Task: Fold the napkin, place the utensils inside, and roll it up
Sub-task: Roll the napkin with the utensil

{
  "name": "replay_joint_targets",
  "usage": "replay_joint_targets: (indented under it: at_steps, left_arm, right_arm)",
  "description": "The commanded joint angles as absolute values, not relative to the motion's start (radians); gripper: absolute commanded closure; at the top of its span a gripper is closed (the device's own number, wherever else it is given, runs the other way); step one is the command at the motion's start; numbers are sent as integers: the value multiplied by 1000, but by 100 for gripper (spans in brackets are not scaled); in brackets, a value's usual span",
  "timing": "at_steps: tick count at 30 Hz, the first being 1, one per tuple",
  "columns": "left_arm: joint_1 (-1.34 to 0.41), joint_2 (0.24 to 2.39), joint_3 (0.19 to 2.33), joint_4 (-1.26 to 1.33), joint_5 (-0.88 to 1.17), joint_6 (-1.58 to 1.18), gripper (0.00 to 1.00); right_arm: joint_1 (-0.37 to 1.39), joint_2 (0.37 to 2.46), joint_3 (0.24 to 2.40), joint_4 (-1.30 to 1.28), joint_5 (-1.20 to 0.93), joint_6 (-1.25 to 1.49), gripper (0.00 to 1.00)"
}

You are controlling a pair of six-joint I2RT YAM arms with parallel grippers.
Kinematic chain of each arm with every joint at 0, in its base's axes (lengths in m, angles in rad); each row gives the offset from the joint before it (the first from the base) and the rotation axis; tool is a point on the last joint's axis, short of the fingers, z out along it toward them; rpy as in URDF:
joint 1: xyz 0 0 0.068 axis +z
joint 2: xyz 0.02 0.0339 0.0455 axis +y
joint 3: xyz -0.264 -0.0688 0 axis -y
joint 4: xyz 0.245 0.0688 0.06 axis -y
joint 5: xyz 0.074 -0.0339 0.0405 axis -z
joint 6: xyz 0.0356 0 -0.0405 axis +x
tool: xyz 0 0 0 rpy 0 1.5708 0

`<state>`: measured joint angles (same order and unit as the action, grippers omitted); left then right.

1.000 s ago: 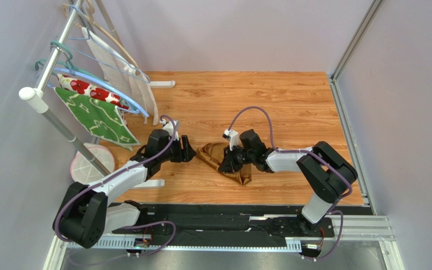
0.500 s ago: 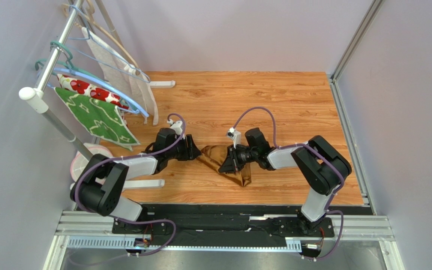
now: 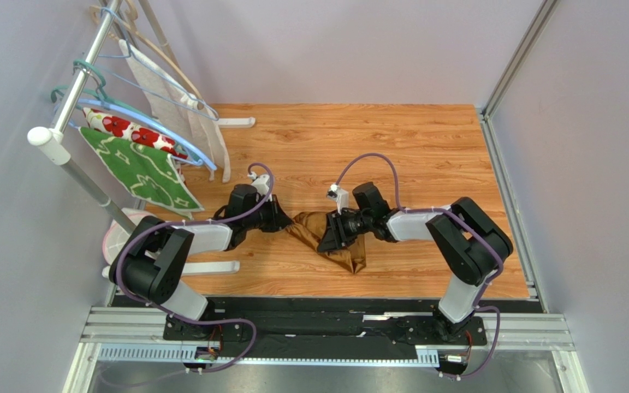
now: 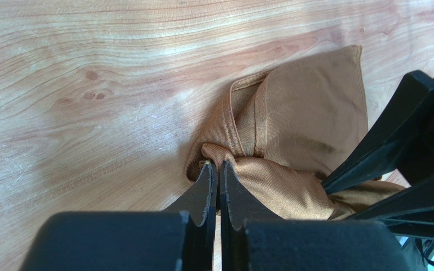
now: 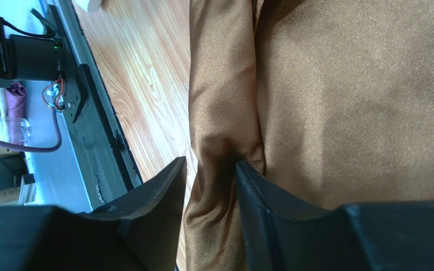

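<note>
The napkin (image 3: 328,240) lies bunched on the table (image 3: 392,147), a little toward 6 o'clock of its middle, between the two arms; it is thin golden-brown cloth with a satin sheen, hemmed at the edge, creased into soft ridges and overlapping flaps; I'd judge it very light and limp, likely to slide on the smooth wood and to sag from any single hold, so it wants taking at corners or along the hem, two points at once, and pulling flat before any fold.

At its 9 o'clock the left gripper (image 4: 216,169) has its fingers pressed together, nipping the gathered hem where the cloth puckers. At its 3 o'clock the right gripper (image 5: 211,166) stands with its jaws partly apart, astride a raised ridge of cloth; the ridge touches one finger, but I cannot tell whether it is truly pinched.

The table is pale varnished plank, grain and knots plain to see. Off at 10 o'clock a metal rack (image 3: 72,102) carries hangers, a green cloth (image 3: 141,173) and a flowered cloth (image 3: 125,131).
</note>
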<state>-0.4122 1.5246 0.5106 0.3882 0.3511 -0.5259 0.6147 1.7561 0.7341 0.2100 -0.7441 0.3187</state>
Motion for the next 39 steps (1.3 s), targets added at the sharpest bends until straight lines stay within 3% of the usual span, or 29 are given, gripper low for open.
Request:
replay_joint_targets:
  at_steps: [1, 6, 19, 32, 39]
  left_arm:
    - [-414, 1514, 495, 417, 397, -486, 100]
    - [-416, 1503, 495, 408, 388, -477, 100]
    - [-443, 1489, 522, 357, 364, -437, 100]
    - [-463, 1494, 554, 293, 307, -429, 100]
    - [-463, 1526, 633, 104, 252, -462, 100]
  right_arm:
    - [620, 1703, 804, 3, -620, 273, 54]
    - [621, 1632, 856, -52, -555, 333, 51]
    - [621, 1712, 887, -98, -223, 423, 49]
    - [623, 1838, 914, -29, -199, 476, 50]
    - [623, 1698, 914, -46, -253, 399, 48]
